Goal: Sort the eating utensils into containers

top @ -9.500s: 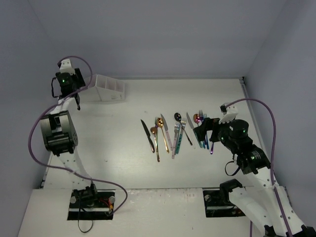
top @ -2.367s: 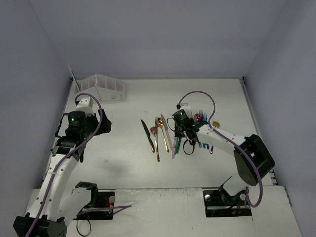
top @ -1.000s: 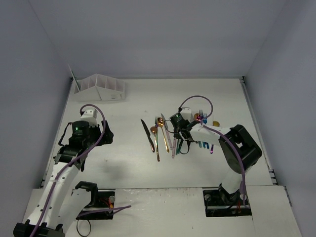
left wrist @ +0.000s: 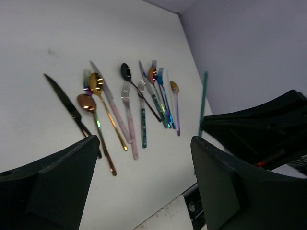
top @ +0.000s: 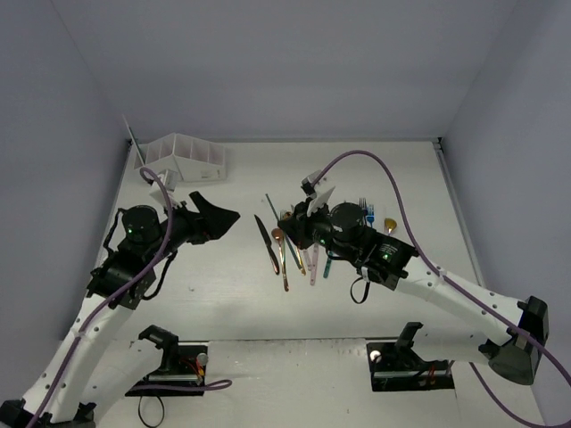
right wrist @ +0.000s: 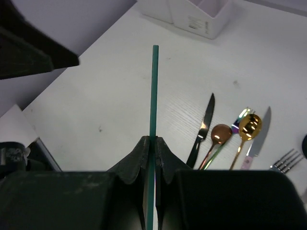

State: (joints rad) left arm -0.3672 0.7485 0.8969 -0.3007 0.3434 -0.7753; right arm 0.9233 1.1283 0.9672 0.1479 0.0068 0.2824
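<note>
The right gripper [right wrist: 154,139] has its jaws pinched tight on 1 teal utensil [right wrist: 154,86], a slim, straight strip of metal whose working end I cannot see. Its long axis runs crosswise to the jaws, lifted off the desk [top: 375,169], with one end aimed toward the far left corner, where 1 white rack [top: 183,159] stands. About 12 more utensils [left wrist: 125,89] lie side by side mid-desk in black, copper, gold, silver, blue and purple-pink; the crowded ones are hard to separate. The left gripper [top: 218,210] hovers left of them, jaws wide, holding nothing.
</note>
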